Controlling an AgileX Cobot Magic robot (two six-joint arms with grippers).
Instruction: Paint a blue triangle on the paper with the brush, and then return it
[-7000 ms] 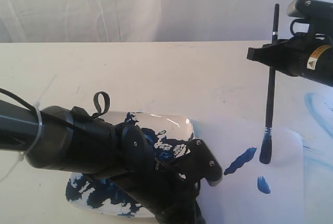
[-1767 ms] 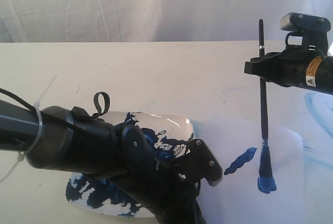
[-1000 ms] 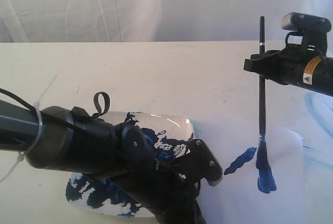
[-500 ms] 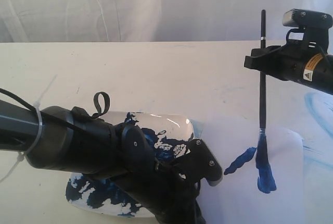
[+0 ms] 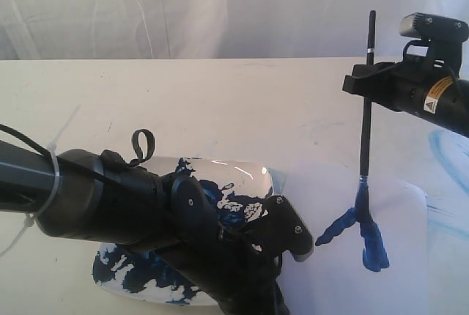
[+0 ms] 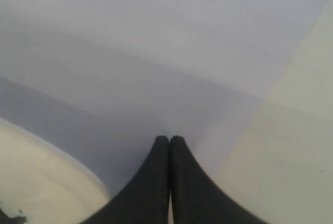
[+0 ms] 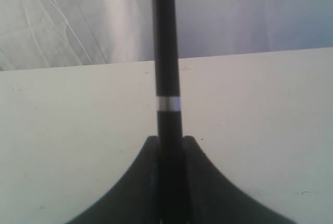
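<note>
Exterior: low, facing across worktop (image 5: 220, 102) to white curtain (image 5: 183, 7); left arm (image 5: 110, 198) close to lens.
Left wrist: very near, looking down past left tool (image 6: 169, 141) onto paper (image 6: 156, 52).
Right wrist: level, past right tool (image 7: 170, 143) and brush (image 7: 166, 52); shares worktop and curtain with exterior.

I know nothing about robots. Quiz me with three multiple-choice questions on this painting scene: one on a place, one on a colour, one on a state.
1. Where is the brush tip? A up in the air; B on the paper; C between the left jaws.
2. What colour are the strokes on the paper? A red; B green; C blue.
3. How do the left jaws stand? A wide open; B shut, empty; C shut on the brush.
Answers: 1 B, the bristles meet the strokes there. 2 C, both are dark blue. 3 B, the tips press together with nothing between.
</note>
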